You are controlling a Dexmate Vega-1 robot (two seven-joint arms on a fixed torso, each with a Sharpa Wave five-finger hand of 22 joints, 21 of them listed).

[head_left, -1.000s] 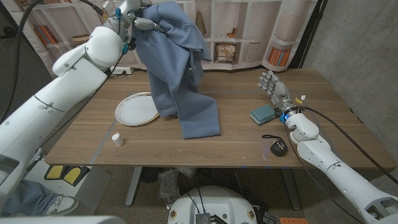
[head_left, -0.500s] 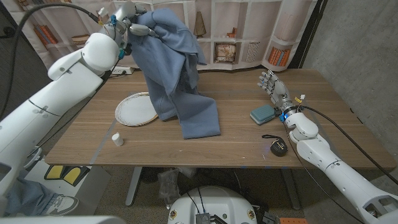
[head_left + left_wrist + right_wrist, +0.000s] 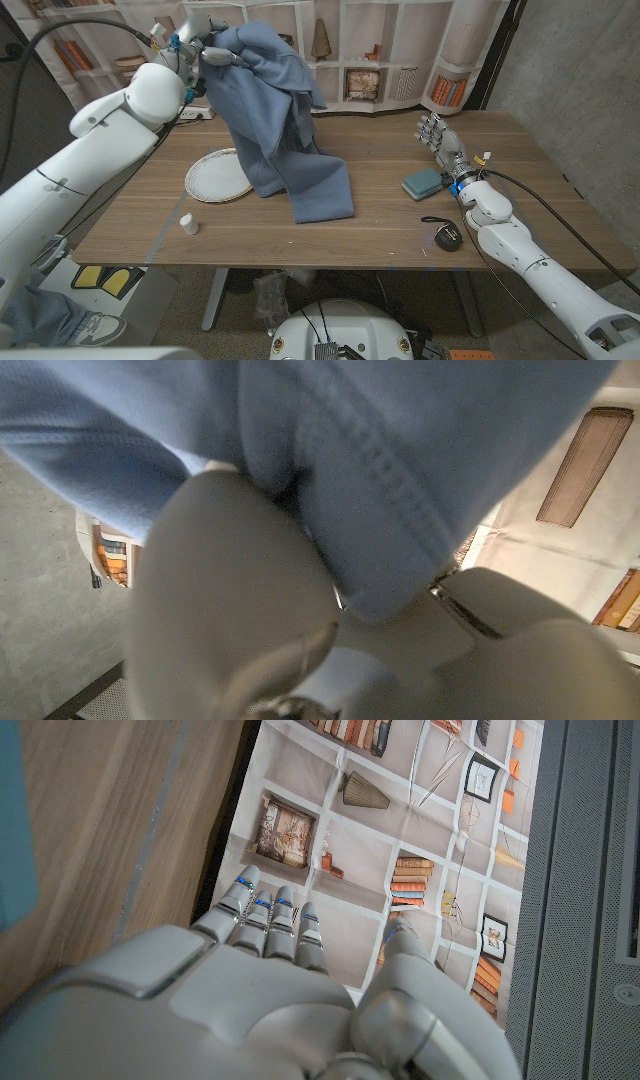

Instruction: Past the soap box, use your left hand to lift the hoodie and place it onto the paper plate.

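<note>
The left hand (image 3: 212, 48) grips a bunched fold of the blue hoodie (image 3: 280, 120) high above the far side of the surface (image 3: 380, 225); the garment hangs down, its lower end still lying on the wood just beside the paper plate (image 3: 218, 176), overlapping the plate's right rim. The teal soap box (image 3: 423, 183) sits near the right hand (image 3: 440, 137), which holds nothing, fingers straight and together. A small white cylinder (image 3: 188, 224) and a black round object (image 3: 448, 238) lie near the front edge

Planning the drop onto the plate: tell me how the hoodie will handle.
Likely floppy: the hoodie hangs in folds from the left hand, its hem trailing on the table. It may drag or spill over the plate rim.
</note>
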